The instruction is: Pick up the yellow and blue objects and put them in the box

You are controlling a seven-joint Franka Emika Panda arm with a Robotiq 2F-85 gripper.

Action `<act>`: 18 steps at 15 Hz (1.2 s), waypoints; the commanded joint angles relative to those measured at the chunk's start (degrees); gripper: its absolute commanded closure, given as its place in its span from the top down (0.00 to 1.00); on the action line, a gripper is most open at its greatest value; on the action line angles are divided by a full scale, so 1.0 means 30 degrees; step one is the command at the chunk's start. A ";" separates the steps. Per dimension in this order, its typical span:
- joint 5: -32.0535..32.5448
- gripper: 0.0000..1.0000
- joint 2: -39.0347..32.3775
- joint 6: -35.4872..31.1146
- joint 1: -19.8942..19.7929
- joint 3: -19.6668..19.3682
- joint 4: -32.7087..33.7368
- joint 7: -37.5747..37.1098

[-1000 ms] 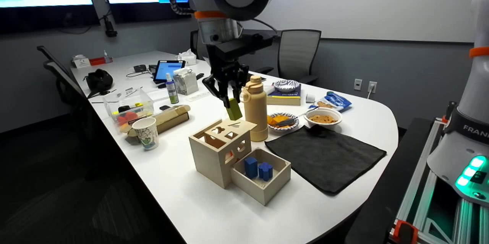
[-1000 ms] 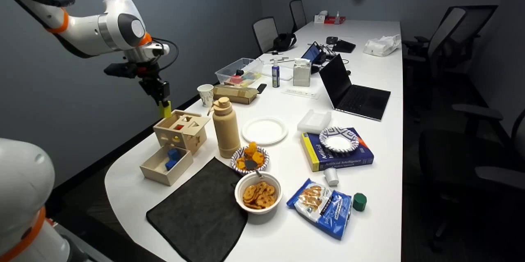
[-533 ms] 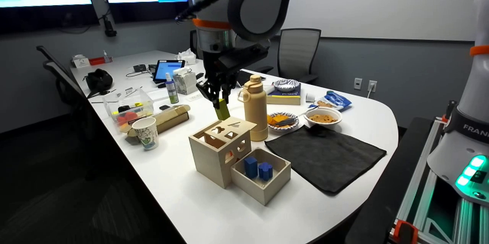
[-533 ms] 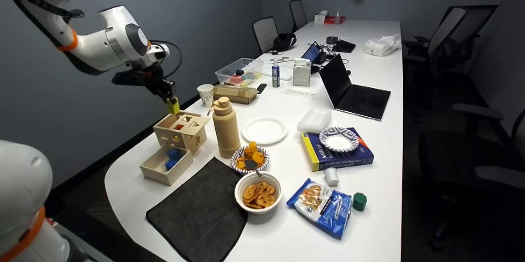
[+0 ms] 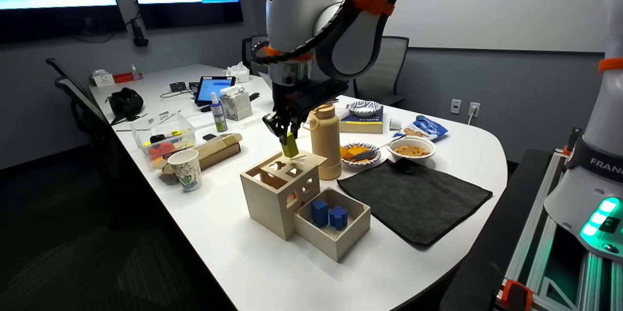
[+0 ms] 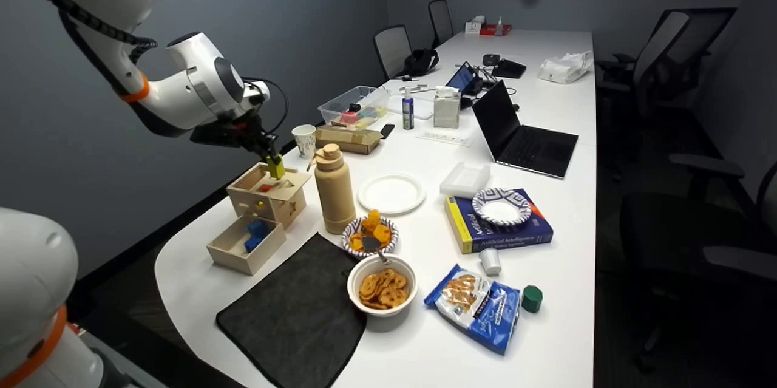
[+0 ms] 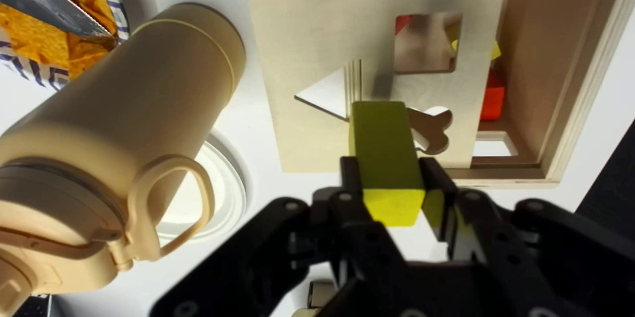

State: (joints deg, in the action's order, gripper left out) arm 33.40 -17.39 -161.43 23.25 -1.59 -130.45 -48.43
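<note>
My gripper [image 7: 389, 170] is shut on a yellow block [image 7: 384, 143], an upright rectangular one. In both exterior views the block [image 5: 290, 147] [image 6: 276, 169] hangs from the gripper [image 5: 287, 135] [image 6: 272, 157] just above the lid of the wooden box [image 5: 265, 204] [image 6: 240, 198]. In the wrist view it overlaps the lid [image 7: 317, 143] between the triangle and the rounded cut-out; contact cannot be told. The lid is slid partly open, and red and yellow pieces show inside. Two blue blocks [image 5: 319, 213] [image 5: 338, 218] lie in the low tray [image 5: 348, 242] against the box.
A tan bottle [image 5: 325, 150] [image 7: 124, 103] stands close beside the box. A black cloth [image 5: 413, 199], a bowl of chips [image 6: 370, 233] and a bowl of crackers [image 6: 383, 285] are nearby. A paper cup [image 5: 186, 170] and a cardboard carton [image 6: 349, 139] lie on the box's far side.
The gripper, still holding the yellow block, has moved across over the box's lid and come lower. The box, tray and blue blocks have not moved.
</note>
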 commanded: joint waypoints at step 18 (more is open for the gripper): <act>-0.2319 0.11 -0.0370 -0.2749 -0.0536 0.0808 -0.1506 -0.0319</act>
State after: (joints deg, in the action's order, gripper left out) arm 26.07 -19.29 -167.04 21.74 1.44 -133.03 -48.38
